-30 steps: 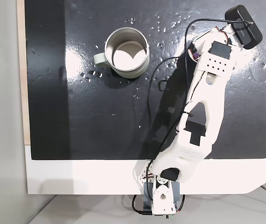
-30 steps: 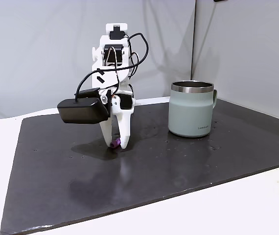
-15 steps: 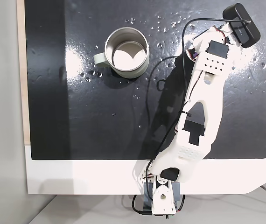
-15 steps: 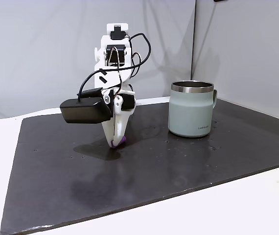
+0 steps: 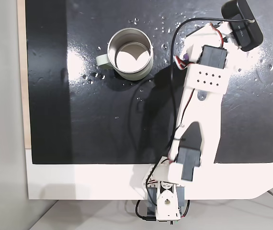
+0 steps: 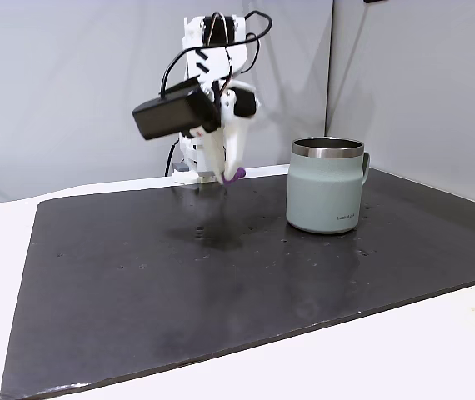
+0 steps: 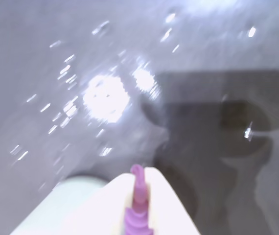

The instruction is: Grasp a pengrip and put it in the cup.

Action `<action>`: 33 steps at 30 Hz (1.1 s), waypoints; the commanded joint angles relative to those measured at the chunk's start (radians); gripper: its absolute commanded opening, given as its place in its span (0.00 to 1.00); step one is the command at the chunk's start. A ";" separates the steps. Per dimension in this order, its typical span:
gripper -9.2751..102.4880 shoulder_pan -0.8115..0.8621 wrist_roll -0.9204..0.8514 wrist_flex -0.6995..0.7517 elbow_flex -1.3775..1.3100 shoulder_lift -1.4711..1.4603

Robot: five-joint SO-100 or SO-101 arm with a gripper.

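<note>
Wrist view shows our gripper (image 7: 138, 205) clenched on the pengrip (image 7: 138, 208), though blurred. We hold it high, probably to clear the cup (image 6: 327, 196) rim.

This looks like a bare robot test bench, perhaps in a lab or office: a white table (image 5: 79, 182) carrying a glossy black mat (image 6: 137, 275), plain grey partition walls (image 6: 62, 92) behind it, and exposed wiring (image 6: 250, 33) on the printed arm.
</note>
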 commanded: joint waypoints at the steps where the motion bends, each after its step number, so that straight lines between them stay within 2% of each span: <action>1: 0.08 -0.061 0.067 0.054 -0.003 0.186; 9: 0.08 -0.209 0.285 0.114 -0.040 0.322; 18: 0.08 -0.336 0.538 0.147 -0.164 0.230; 27: 0.08 -0.413 0.621 0.199 -0.204 0.152; 29: 0.14 -0.413 0.624 0.207 -0.199 0.152; 31: 0.28 -0.411 0.626 0.219 -0.199 0.155; 33: 0.33 -0.413 0.626 0.232 -0.199 0.161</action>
